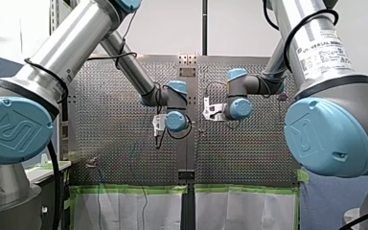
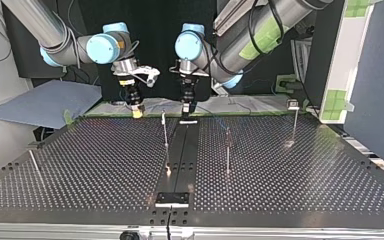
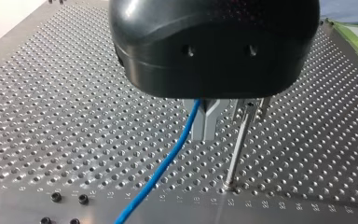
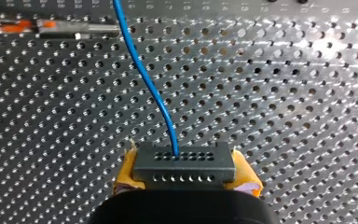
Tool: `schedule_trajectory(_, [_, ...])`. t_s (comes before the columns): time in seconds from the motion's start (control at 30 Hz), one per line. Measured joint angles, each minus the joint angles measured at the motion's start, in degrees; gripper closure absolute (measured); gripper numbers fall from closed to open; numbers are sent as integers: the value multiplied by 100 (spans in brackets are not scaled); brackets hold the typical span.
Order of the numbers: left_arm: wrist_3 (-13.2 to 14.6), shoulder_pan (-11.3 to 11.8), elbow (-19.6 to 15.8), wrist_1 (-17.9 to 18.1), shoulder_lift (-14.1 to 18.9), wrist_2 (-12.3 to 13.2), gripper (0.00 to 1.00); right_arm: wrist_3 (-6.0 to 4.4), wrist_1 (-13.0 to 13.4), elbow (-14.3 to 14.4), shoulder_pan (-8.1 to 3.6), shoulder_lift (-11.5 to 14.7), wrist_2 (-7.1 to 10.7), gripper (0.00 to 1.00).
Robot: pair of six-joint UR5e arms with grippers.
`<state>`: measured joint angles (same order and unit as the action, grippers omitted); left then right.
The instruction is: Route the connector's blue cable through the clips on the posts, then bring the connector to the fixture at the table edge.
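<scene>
While my right gripper (image 4: 185, 176) is clamped on the connector (image 4: 184, 161), its yellow pads (image 4: 127, 170) press the dark block from both sides. The blue cable (image 4: 144, 79) leaves a hole in the block's face just ahead of the pads and runs away from the gripper over the perforated table (image 4: 298, 93), curving off to one side. Far ahead of the gripper, beside the cable, lies a small metal piece with orange marks (image 4: 56, 29); I cannot tell what it is. My left gripper (image 3: 206, 126) has its metal fingers (image 3: 199, 123) pressed together, and the cable comes out at their side close under the black body, so they look closed on it. From there the cable slopes down and away below the gripper to the table. Just beside the fingers a thin post (image 3: 237, 149) stands on the table, and the clip (image 3: 251, 106) at its top is level with the fingers and apart from the cable. A few black screws (image 3: 56, 197) sit near the cable's low end. Seen from across the table, both grippers hang close together at its far side. Upright posts (image 2: 228, 150) stand between them and the fixture (image 2: 172, 199), which sits at the opposite edge, well apart from both grippers and the connector.
</scene>
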<state>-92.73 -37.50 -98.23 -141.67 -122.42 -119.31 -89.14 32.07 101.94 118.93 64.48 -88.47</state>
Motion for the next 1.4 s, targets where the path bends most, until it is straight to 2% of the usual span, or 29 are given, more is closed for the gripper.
schedule_trajectory(0.27, [68,-42,63,35,-176,-40,100,-28,313,352,-77,-6,-22,100])
schedule_trajectory(0.47, [85,-72,77,57,-212,-98,100,-11,402,434,-151,-26,-66,100])
schedule_trajectory(0.63, [103,-98,90,59,-213,-117,100,-3,526,478,-204,-96,-73,100])
schedule_trajectory(0.93, [108,-175,89,49,-238,-132,100,28,632,489,-240,-456,-52,100])
schedule_trajectory(1.17, [71,-207,90,130,-501,-171,100,49,754,490,-267,-640,-30,100])
schedule_trajectory(1.4, [29,-207,94,174,-646,-178,100,75,852,490,-332,-674,-11,100])
